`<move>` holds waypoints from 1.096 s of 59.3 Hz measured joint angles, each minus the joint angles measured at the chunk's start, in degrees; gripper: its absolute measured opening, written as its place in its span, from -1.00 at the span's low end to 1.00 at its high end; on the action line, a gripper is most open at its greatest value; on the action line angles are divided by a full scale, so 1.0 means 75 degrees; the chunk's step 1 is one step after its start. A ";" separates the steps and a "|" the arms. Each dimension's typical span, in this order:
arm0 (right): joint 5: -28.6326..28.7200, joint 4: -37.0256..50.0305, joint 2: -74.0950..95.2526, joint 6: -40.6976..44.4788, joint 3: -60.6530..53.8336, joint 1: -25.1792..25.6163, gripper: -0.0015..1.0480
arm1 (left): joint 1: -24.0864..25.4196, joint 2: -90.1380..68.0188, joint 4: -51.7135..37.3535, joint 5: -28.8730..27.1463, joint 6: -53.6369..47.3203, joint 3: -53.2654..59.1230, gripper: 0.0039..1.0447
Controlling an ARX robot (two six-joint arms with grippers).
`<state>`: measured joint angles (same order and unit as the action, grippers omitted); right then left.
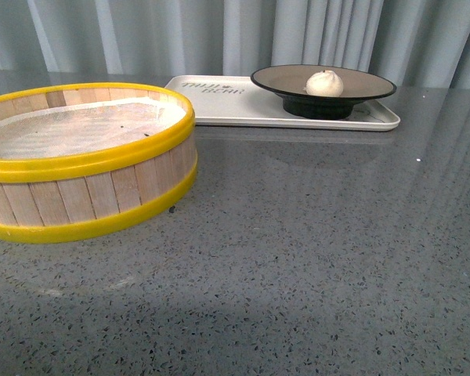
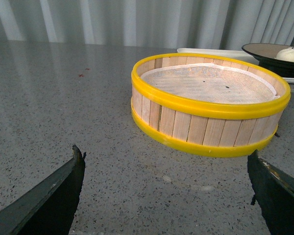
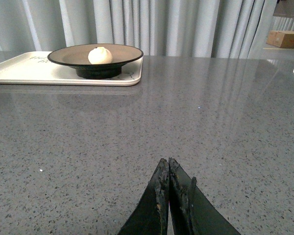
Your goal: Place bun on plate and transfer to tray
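Bun (image 1: 324, 82) sits on plate (image 1: 368, 81), inside tray (image 1: 219, 110) edges.

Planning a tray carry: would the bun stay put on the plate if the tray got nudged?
Probably shifts: the round bun sits loose on the shallow plate, so it may roll. The plate's narrow foot might slide on the smooth tray.

Grey speckled stone-look table (image 1: 313, 258), glossy, with the curtain folds reflected in it. Two items are carried directly on it. Wooden steamer basket (image 1: 102, 196) with yellow rims is set at the near left, lined with white paper. Off-white tray (image 1: 227, 106) is set further back, right of centre, its long side across the view, dark lettering printed near its left end. Basket and tray are near each other but apart.
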<state>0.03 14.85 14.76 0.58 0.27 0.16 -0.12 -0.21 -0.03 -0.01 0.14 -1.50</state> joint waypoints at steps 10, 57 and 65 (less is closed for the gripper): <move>0.0003 -0.0347 -0.0361 0.0000 0.0000 0.0000 -0.97 | 0.0000 0.0000 0.0000 0.0000 0.0000 0.0000 0.88; 0.0003 -0.1970 -0.1935 0.0003 0.0006 0.0000 -0.15 | 0.0000 0.0000 0.0000 0.0000 0.0000 0.0000 0.88; 0.0003 -0.1970 -0.1935 0.0003 0.0006 0.0000 0.32 | 0.0000 0.0000 0.0000 0.0000 0.0000 0.0000 0.88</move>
<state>0.05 0.08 0.25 0.60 0.32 0.16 -0.12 -0.21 -0.03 -0.01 0.14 -1.50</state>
